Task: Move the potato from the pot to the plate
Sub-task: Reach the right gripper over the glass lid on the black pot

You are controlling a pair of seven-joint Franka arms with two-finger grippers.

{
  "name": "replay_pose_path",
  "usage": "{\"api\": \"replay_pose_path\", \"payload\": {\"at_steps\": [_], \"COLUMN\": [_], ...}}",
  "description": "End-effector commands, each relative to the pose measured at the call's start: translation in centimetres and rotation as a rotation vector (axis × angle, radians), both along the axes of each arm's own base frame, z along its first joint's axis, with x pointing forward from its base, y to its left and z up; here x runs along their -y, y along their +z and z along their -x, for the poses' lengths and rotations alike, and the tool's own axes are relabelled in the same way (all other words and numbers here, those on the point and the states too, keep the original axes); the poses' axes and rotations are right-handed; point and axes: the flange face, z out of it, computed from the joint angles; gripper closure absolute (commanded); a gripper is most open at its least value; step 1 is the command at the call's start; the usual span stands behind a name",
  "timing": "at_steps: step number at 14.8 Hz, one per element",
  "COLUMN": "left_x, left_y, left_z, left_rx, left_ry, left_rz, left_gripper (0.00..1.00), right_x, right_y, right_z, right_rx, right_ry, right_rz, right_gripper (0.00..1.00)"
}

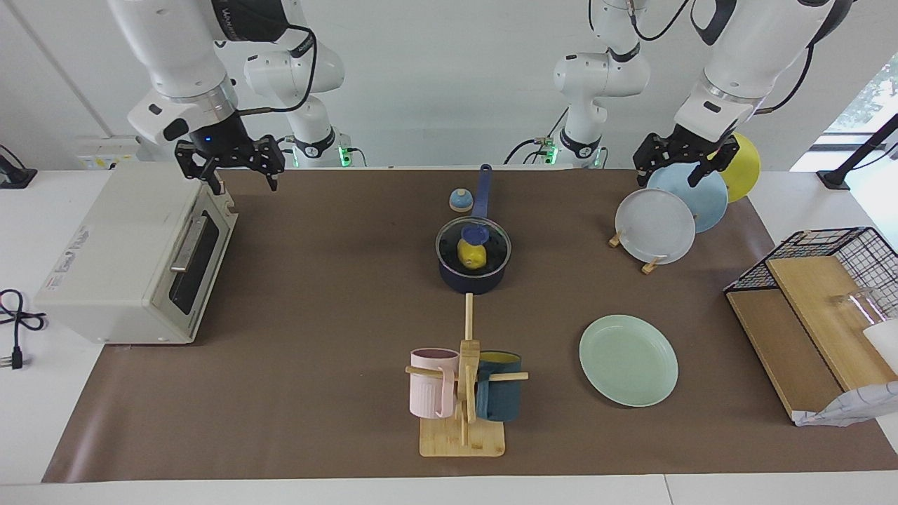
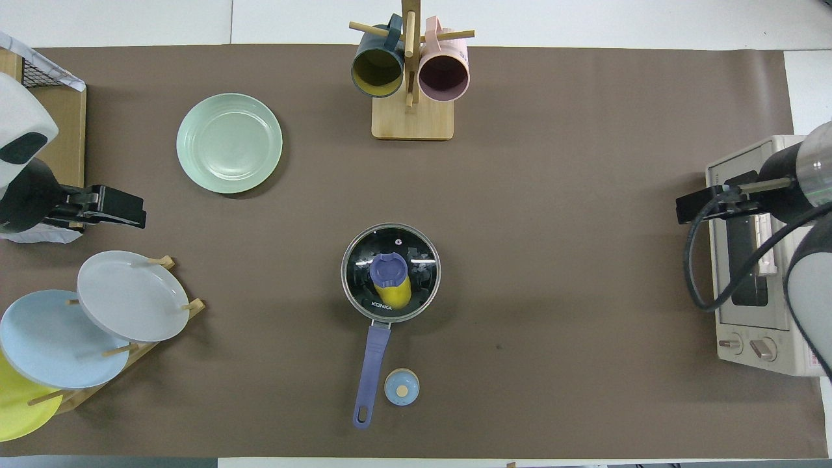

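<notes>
Under the glass lid (image 1: 473, 242) of my one pot (image 1: 471, 275) sits one glossy yellow potato (image 1: 472, 255). One mint plate (image 1: 628, 360) lies bare. My left gripper (image 1: 684, 160) and right gripper (image 1: 238, 168) hang spread wide.

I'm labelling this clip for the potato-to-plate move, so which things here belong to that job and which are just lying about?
Belongs to the job:
potato, inside the pot
pot, glass lid on it
mint-green plate, bare
left claw, right claw, both waiting

Just lying about:
toaster oven
mug rack, pink mug, teal mug
grey plate, blue plate, yellow plate
small blue timer
wire basket
</notes>
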Motion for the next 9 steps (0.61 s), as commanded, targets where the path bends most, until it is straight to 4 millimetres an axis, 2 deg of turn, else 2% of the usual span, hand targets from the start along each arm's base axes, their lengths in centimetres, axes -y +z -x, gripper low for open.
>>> {"api": "replay_pose_path", "payload": {"at_steps": [1,2,5,6,7,9], "left_x": [-0.3,-0.3,-0.3,-0.3,-0.3,-0.3], "left_y": [0.2,0.2,0.1,0.1,0.2,0.1], "left_z": [0.3,0.3,0.3,0.3,0.3,0.3], "left_rx": [-0.009,-0.009,-0.011,-0.011,-0.009,-0.011], "left_ry": [0.011,0.01,0.011,0.01,0.01,0.011], "left_rz": [0.007,0.007,0.008,0.008,0.007,0.006], "left_gripper": [0.0,0.0,0.0,0.0,0.0,0.0], "right_x": [-2.8,-3.3,-8.6,-10.4,-12.0,-15.4], "right_y": [1.1,1.9,2.1,1.8,0.5,-0.2], "right_z": [0.3,0.6,1.8,2.1,1.9,2.3], "right_rx": [-0.027,-0.033,-0.028,-0.035,-0.051,-0.036], "right_ry": [-0.018,-0.026,-0.047,-0.048,-0.053,-0.069], "right_rz": [-0.003,-0.003,-0.004,-0.007,0.002,0.005], "right_gripper": [0.0,0.0,0.0,0.0,0.0,0.0]}}
